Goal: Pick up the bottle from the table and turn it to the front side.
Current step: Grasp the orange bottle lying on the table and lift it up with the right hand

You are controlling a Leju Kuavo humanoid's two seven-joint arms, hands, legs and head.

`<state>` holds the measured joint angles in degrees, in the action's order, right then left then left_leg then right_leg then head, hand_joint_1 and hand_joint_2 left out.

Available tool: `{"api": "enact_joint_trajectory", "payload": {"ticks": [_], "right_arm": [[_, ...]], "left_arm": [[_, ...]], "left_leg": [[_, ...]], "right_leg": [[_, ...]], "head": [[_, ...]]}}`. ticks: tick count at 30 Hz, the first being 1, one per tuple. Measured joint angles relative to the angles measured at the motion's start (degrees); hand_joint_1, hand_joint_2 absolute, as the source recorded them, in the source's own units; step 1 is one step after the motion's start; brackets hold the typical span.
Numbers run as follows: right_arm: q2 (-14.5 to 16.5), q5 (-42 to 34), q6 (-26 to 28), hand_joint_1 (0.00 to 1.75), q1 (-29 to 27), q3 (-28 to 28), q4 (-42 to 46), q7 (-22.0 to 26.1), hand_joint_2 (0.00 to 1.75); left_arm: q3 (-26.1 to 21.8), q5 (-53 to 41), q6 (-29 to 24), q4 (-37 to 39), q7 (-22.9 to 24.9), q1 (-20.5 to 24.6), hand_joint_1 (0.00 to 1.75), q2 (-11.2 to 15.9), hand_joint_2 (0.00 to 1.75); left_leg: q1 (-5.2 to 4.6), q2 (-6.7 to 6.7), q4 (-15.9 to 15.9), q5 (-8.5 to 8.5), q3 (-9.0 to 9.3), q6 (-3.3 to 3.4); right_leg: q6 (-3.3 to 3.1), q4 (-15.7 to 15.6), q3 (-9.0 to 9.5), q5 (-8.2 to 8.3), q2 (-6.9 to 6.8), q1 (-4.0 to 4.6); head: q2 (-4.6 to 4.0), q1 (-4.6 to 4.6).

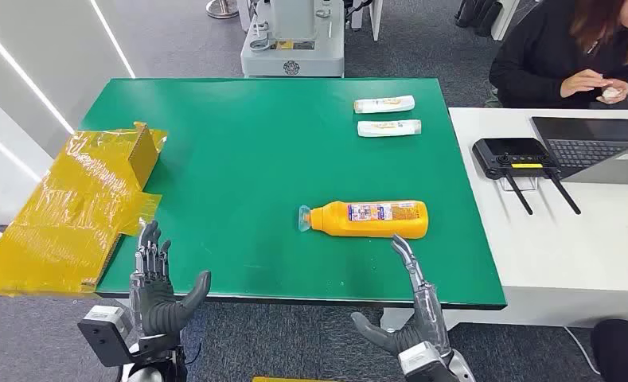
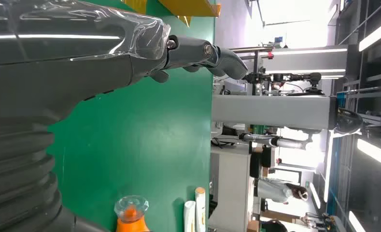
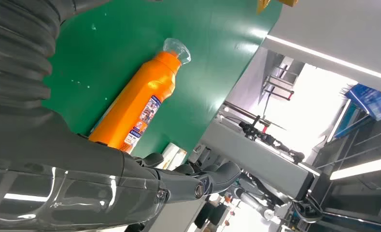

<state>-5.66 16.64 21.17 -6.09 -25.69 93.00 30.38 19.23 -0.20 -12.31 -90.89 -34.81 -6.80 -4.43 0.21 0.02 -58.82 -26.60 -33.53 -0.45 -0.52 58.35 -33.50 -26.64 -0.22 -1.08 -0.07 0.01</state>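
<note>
An orange bottle (image 1: pixel 370 219) with a clear cap lies on its side on the green table (image 1: pixel 239 175), cap pointing left, a printed label facing up. It also appears in the right wrist view as the orange bottle (image 3: pixel 137 104), and its cap end (image 2: pixel 130 212) is in the left wrist view. My right hand (image 1: pixel 410 306) is open at the table's near edge, its fingertips just short of the bottle's right end. My left hand (image 1: pixel 157 282) is open at the near left edge, far from the bottle, holding nothing.
Two small white tubes (image 1: pixel 386 115) lie at the far right of the table. A yellow wrapped box (image 1: pixel 72 203) sits on the left edge. To the right stands a white desk (image 1: pixel 549 239) with a laptop and a black controller; a person (image 1: pixel 581 52) sits behind it.
</note>
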Motion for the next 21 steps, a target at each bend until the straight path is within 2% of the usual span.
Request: {"api": "enact_joint_trajectory", "payload": {"ticks": [16,19,21], "right_arm": [[0.0,0.3,0.9,0.0,-0.5,0.2,0.0,-0.2,1.75],[0.0,3.0,2.5,0.0,-0.6,0.8,0.1,-1.1,1.75],[-0.2,7.6,4.1,0.0,-0.4,1.5,0.2,-2.2,1.75]], "left_arm": [[0.0,-0.4,0.8,0.0,0.2,0.0,0.0,-0.1,1.75],[0.0,-0.8,1.4,0.0,0.3,0.5,0.0,-0.5,1.75],[0.1,-1.2,1.9,0.1,0.7,1.1,0.0,-1.0,1.75]], "left_leg": [[0.0,0.0,0.0,0.0,0.01,0.0],[0.0,0.0,0.0,0.0,0.01,0.0],[0.0,0.0,0.0,0.0,0.01,0.0]], "right_leg": [[0.0,0.0,-0.01,0.0,0.01,0.0],[0.0,0.0,-0.01,0.0,0.0,0.0],[0.01,0.0,0.0,0.01,0.01,0.0]], "head": [[0.0,-0.01],[0.0,-0.01],[0.0,-0.01]]}}
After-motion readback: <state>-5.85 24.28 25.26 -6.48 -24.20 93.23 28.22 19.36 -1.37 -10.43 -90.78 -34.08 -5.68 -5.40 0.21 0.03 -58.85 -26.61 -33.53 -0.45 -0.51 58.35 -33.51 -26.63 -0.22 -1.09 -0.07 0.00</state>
